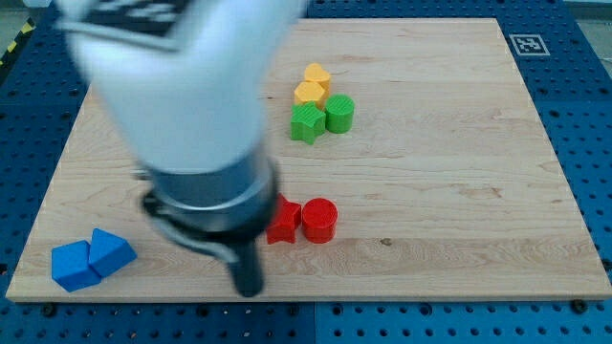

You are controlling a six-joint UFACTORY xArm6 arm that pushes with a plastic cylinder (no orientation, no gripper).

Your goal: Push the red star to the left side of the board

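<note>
White and blurred, the arm (177, 91) comes down from the view's top left over the counter (449, 191), a pale wooden board lying on a blue perforated surface (583, 115). Below a dark collar (212, 205) the arm narrows to a straight dark rod, and my tip (249, 290) sits close to the board's bottom edge, left of centre. No hand is fitted, only the rod, so there is nothing to stand apart or together and nothing is clamped. The red star (283, 222) lies just up and to the right of my tip, its left side partly hidden behind the collar; whether the rod touches it cannot be told. Touching the star on its right is a red cylinder (319, 220). Farther toward the view's top, well apart from my tip, is a tight cluster: a green star (307, 123) beside a green cylinder (339, 114), with two yellow blocks above them, the lower (309, 93) and the upper (316, 75) touching one another; their shapes are not clear. Well to the left of my tip, at the board's bottom left corner, two blue blocks touch: a cube-like one (73, 266) and a wedge-like one (112, 251). A black-and-white marker (528, 44) lies just outside the board's top right corner. No container is present on the board.
</note>
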